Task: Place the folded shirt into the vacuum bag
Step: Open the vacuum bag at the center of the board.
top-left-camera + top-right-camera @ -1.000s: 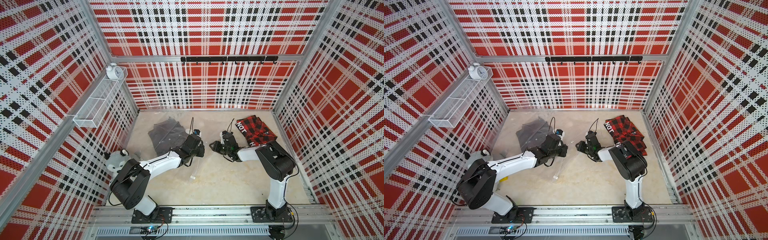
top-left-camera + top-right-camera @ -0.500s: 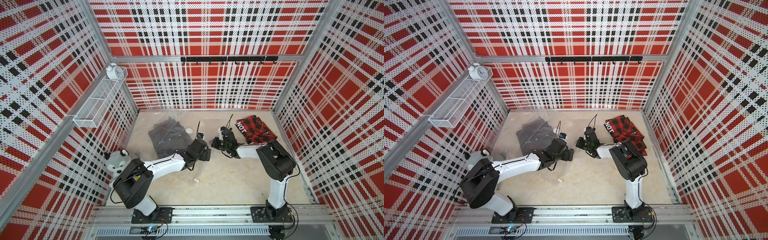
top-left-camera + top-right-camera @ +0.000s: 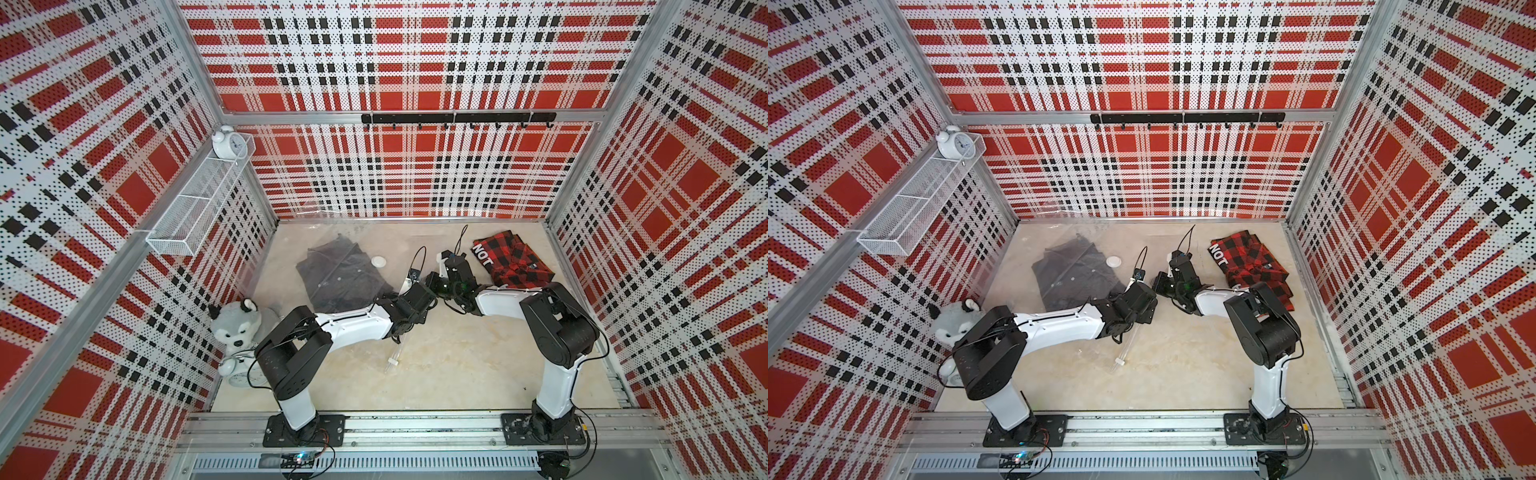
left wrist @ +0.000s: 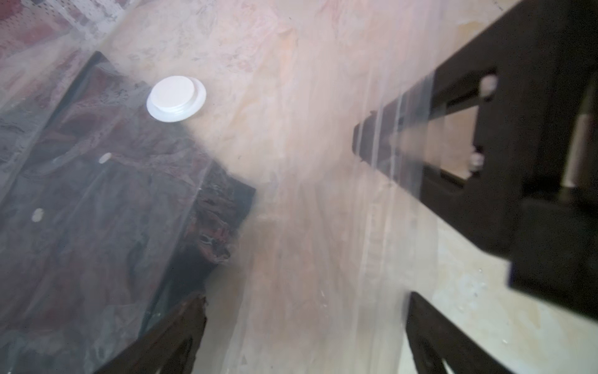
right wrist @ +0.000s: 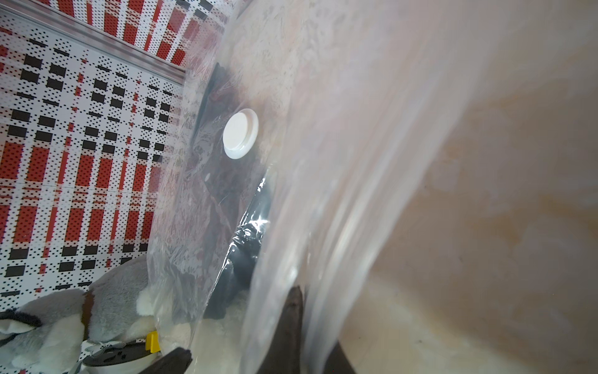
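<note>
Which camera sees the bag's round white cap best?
Left wrist: the white valve disc looks biggest and most face-on. The right wrist shows it smaller and tilted; both top views show only a tiny white dot.

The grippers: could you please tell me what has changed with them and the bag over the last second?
The left gripper opened, apparently letting go of the bag, and moved down slightly. The right gripper closed on the bag's edge and shifted slightly toward the back wall. The dark shirt, the plaid shirt and the plush toy stayed put.
</note>
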Controlling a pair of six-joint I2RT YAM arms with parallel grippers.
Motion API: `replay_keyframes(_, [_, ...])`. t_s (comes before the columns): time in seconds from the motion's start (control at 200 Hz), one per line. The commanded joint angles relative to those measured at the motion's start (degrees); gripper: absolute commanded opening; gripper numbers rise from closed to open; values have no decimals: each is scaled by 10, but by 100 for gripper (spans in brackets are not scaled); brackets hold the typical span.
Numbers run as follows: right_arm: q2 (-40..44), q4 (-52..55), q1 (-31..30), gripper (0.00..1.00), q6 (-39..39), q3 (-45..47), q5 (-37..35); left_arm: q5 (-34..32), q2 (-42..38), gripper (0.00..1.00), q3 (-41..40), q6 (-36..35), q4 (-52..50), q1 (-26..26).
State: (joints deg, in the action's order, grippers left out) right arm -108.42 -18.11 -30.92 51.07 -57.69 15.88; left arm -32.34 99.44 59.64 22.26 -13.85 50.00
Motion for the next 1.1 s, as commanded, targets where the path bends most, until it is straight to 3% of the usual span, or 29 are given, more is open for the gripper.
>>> replay_keyframes(0.0, [21,8,-3,9,-6,3,5,-22,2,93,15,3,-5,-8])
replay_keyframes(0.205, [26,18,-3,10,-10,2,3,-42,-14,84,-4,16,0,-31])
replay_keyframes(0.416, [32,34,-4,10,-19,1,-3,-46,-26,82,-13,23,11,-55])
replay_keyframes(0.581, [40,39,-3,10,-23,6,-4,-26,-4,84,6,14,12,-71])
replay_keyframes(0.752, [48,47,-3,10,-29,5,-2,29,33,100,41,-3,9,-81])
replay_keyframes(1.072, [48,70,-2,10,-48,-2,-15,67,54,100,74,-3,7,-83])
replay_keyframes(1.097, [47,72,0,9,-50,-3,-16,70,55,92,77,-4,7,-84])
